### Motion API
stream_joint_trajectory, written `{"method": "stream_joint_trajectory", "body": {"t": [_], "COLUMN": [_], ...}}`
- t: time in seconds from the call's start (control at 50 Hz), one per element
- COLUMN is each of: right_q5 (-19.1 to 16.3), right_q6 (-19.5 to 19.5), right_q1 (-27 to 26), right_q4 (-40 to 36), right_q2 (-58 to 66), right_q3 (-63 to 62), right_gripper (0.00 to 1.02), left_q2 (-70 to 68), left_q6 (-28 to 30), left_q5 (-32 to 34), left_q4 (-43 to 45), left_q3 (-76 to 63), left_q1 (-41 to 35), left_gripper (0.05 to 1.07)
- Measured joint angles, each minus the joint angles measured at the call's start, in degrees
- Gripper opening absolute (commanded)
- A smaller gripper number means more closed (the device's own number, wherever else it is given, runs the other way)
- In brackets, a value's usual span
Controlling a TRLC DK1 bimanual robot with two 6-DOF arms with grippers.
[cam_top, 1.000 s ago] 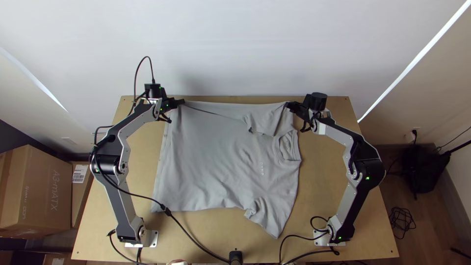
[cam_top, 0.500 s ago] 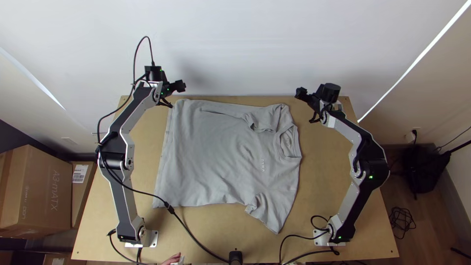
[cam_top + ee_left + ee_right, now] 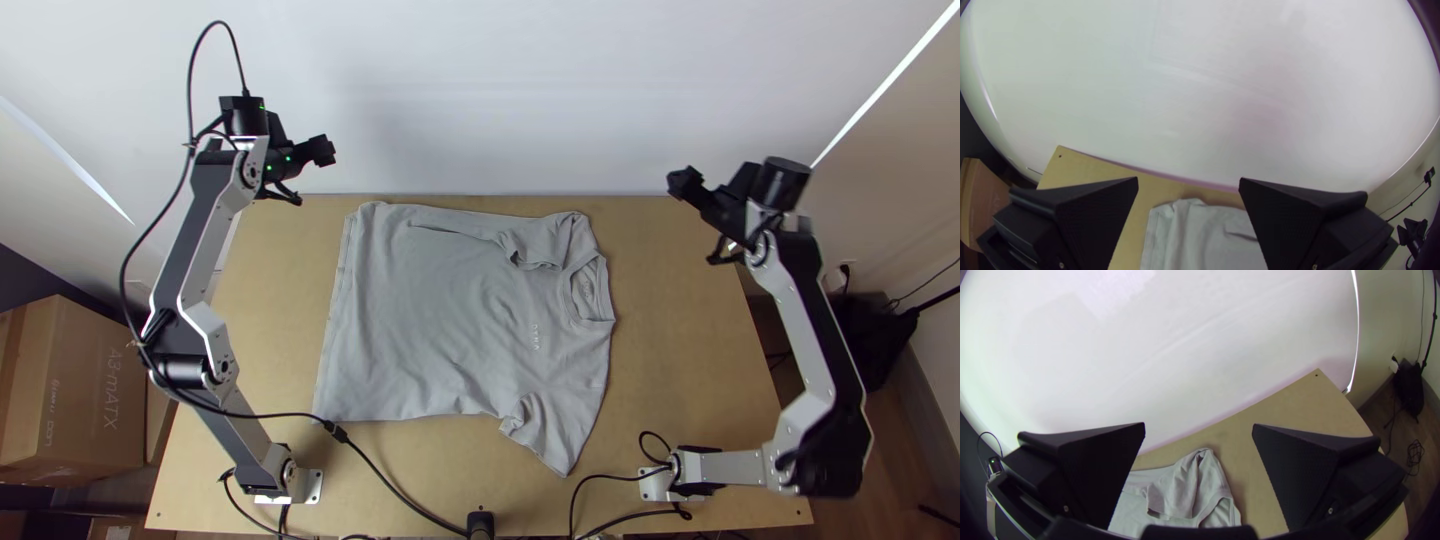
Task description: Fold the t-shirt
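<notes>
Below and between the wide-fingered black left gripper (image 3: 1188, 178) and matching right gripper (image 3: 1199, 424), both gaping, lies the grey short-sleeved cloth t-shirt (image 3: 450, 310), its closest, probably doubled edge (image 3: 455, 214) best pinched evenly.

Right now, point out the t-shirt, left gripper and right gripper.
T-shirt (image 3: 450, 325): top view, its torso.
Left gripper (image 3: 1188, 178): left wrist view, between its fingertips.
Right gripper (image 3: 1199, 424): right wrist view, between its fingertips.

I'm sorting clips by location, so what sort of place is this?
Probably a small robot test workspace indoors: two silver-and-black jointed arms are mounted on a light wooden table, a plain white wall rises behind it, and a brown cardboard box sits beside it.
</notes>
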Motion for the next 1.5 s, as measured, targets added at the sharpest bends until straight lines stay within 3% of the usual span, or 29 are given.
{"method": "stream_joint_trajectory", "body": {"t": [0.14,0.36,0.58,0.74,0.88,0.98,1.04,1.22,1.34,1.5], "right_q5": [-4.74,-7.85,-8.11,-8.31,-8.70,-8.70,-8.70,-8.74,-9.07,-9.14], "right_q6": [0.02,-2.56,-3.06,-3.08,-3.08,-3.08,-3.08,-3.08,-3.13,-3.34], "right_q1": [-4.07,-4.63,-3.37,-0.63,3.23,6.14,7.48,11.28,12.61,12.68], "right_q4": [-7.54,-25.59,-42.03,-47.01,-48.28,-48.37,-47.39,-42.45,-38.18,-31.04], "right_q2": [-8.94,-18.93,-25.27,-25.62,-25.59,-25.07,-24.41,-21.70,-18.27,-16.06], "right_q3": [-3.48,-9.25,-15.15,-18.32,-23.82,-28.17,-30.40,-36.70,-39.69,-42.27], "right_gripper": [0.95,0.93,0.92,0.87,0.86,0.69,0.69,0.68,0.46,0.46], "left_q2": [-6.69,-21.57,-34.27,-41.53,-47.52,-50.40,-51.32,-51.69,-51.67,-51.63], "left_q6": [0.04,0.52,2.99,4.57,6.19,7.21,7.43,7.85,7.85,7.85], "left_q5": [2.14,8.09,11.87,13.60,14.47,14.49,14.49,14.49,14.49,14.69], "left_q4": [-3.48,-6.10,-9.09,-13.16,-15.17,-15.63,-15.67,-15.72,-15.47,-15.47], "left_q3": [-1.99,-13.20,-28.68,-36.70,-42.07,-45.55,-47.06,-48.65,-48.65,-48.65], "left_q1": [0.66,4.00,5.42,5.73,5.73,6.40,6.91,7.50,7.50,7.50], "left_gripper": [1.02,1.02,1.02,1.02,1.02,1.02,1.02,1.02,1.02,1.02]}}
